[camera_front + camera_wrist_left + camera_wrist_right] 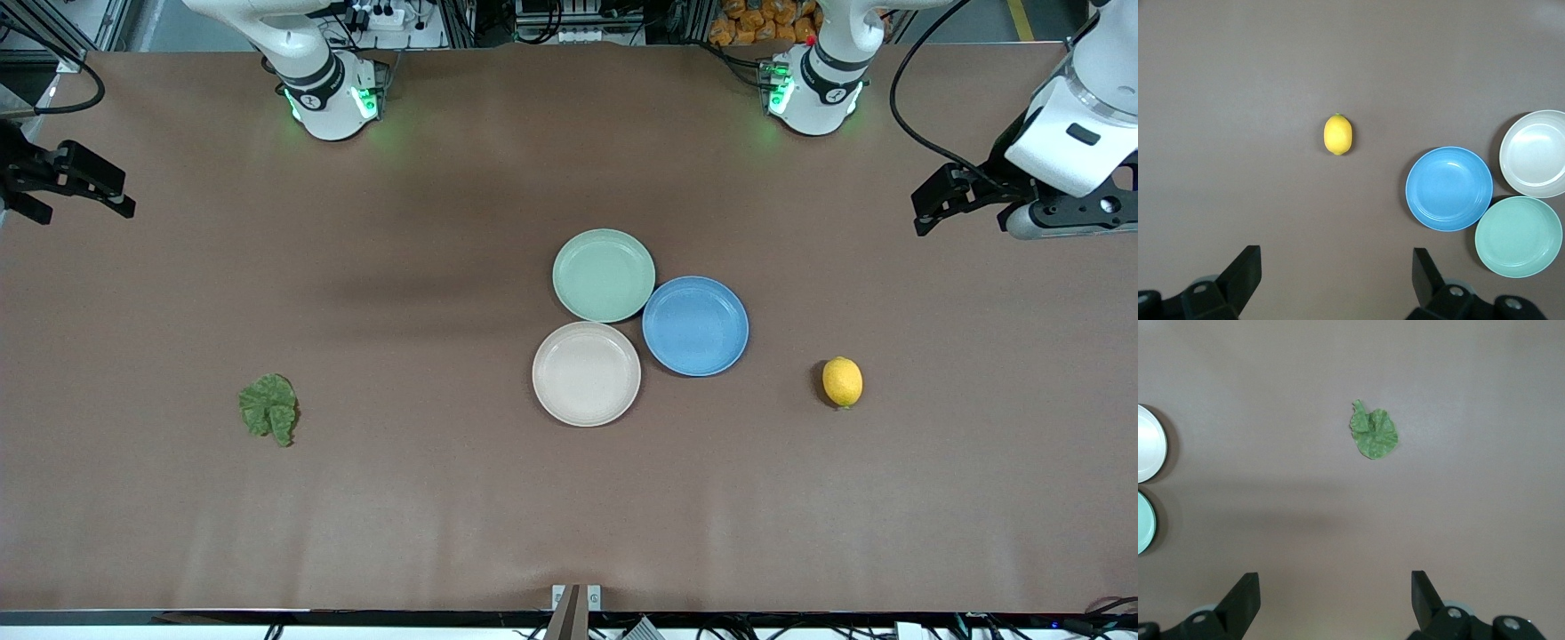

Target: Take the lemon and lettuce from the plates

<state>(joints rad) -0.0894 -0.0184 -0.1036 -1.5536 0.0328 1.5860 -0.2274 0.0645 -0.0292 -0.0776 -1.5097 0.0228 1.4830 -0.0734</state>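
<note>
The lemon lies on the bare table toward the left arm's end, on no plate; it also shows in the left wrist view. The lettuce lies flat on the table toward the right arm's end, and shows in the right wrist view. The mint green plate and the beige plate sit empty mid-table, touching. My left gripper is open and empty, high over the table's left-arm end. My right gripper is open and empty, high over the right-arm end.
An empty blue plate touches the two others on the side toward the lemon. The mint plate is the farthest of the three from the front camera. The brown table is bare around the lemon and the lettuce.
</note>
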